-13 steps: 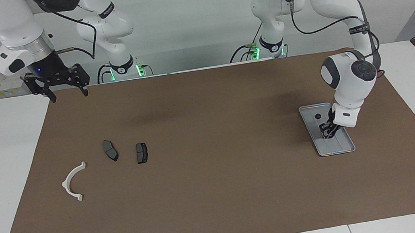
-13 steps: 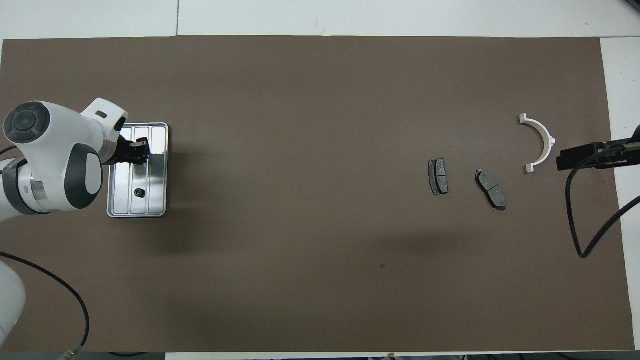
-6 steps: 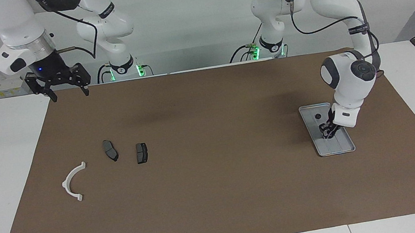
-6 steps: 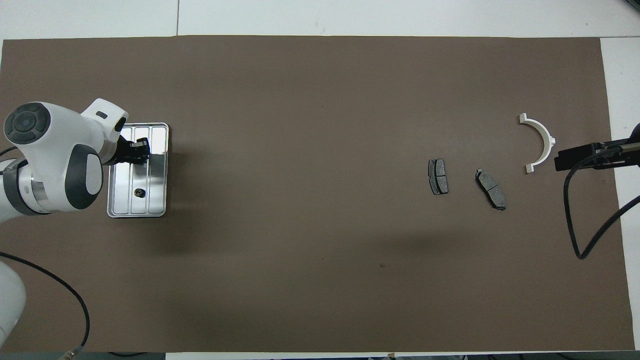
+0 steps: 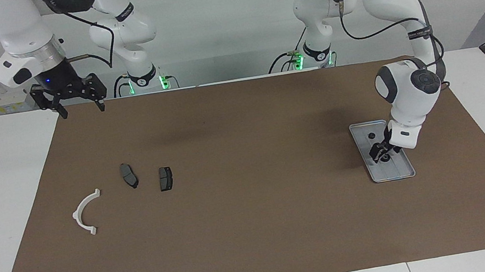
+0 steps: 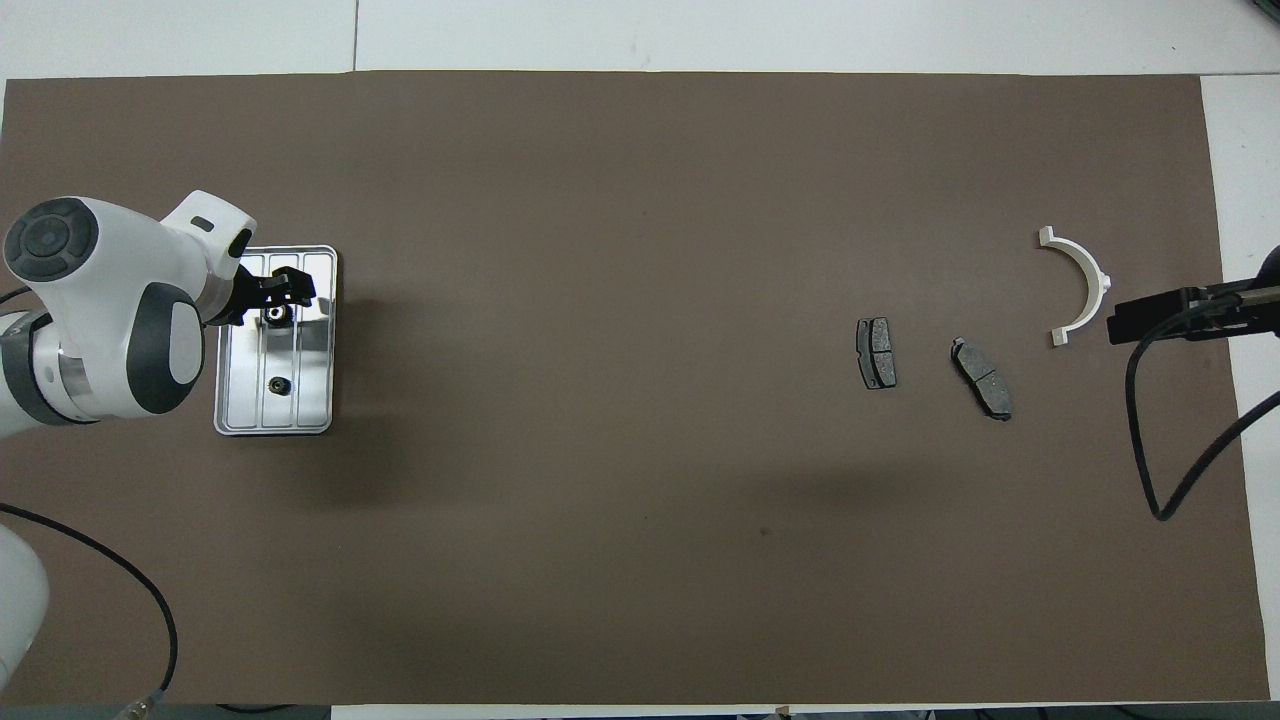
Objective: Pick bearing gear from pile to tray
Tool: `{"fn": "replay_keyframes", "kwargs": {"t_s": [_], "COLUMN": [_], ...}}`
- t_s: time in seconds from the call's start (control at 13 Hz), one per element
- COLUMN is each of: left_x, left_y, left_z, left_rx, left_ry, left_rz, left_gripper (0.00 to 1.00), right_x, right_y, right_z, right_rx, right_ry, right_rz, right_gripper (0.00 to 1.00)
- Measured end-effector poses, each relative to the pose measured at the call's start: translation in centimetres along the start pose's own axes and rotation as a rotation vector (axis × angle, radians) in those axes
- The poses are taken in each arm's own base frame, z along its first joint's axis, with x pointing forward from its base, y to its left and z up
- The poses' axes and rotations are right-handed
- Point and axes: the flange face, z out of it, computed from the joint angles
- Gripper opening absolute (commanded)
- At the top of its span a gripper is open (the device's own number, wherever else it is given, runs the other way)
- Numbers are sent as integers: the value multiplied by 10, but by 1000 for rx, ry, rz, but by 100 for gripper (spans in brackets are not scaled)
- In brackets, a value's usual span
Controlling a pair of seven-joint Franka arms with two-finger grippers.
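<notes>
Tray (image 6: 320, 340): silver-grey, rectangular, rounded corners, low rim, lengthwise ridges. Lies flat at the left arm's end of the worktop. Two small black round bearing gears in it, apart: one (image 6: 276, 316) in the part farther from the robots, the other (image 6: 279, 385) in the part nearer them.

Pile at the right arm's end: white half-ring bracket (image 6: 1082, 283), two dark grey brake pads (image 6: 876, 352) (image 6: 982, 377), all flat, spread apart.

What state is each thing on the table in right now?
Tray: flat on the mat, two bearing gears in it.
Farther bearing gear: released, lying between the left tool's open fingers.
Nearer bearing gear: lying free.
Brake pads: flat, untouched.
White bracket: flat, untouched.
Right tool: open, waiting raised.
</notes>
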Motion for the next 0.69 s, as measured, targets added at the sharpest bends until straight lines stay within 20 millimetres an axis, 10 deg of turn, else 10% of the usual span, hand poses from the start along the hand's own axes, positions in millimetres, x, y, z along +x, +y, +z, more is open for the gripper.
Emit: {"fn": "replay_keyframes", "kwargs": {"t_s": [0.31,0.69], "left_x": [3,-42], "left_y": [-6,-19], "left_z": [-93,-191], "left_rx": [2,-1], "left_ry": [-43,-107], "left_rz": [-9,-5], "left_gripper": [100,100], "right_x": [0,0], "right_y": [0,0], "right_z": [0,0], "right_rx": [0,0], "right_ry": [0,0], "right_rz": [0,0], "right_gripper": [100,100]}}
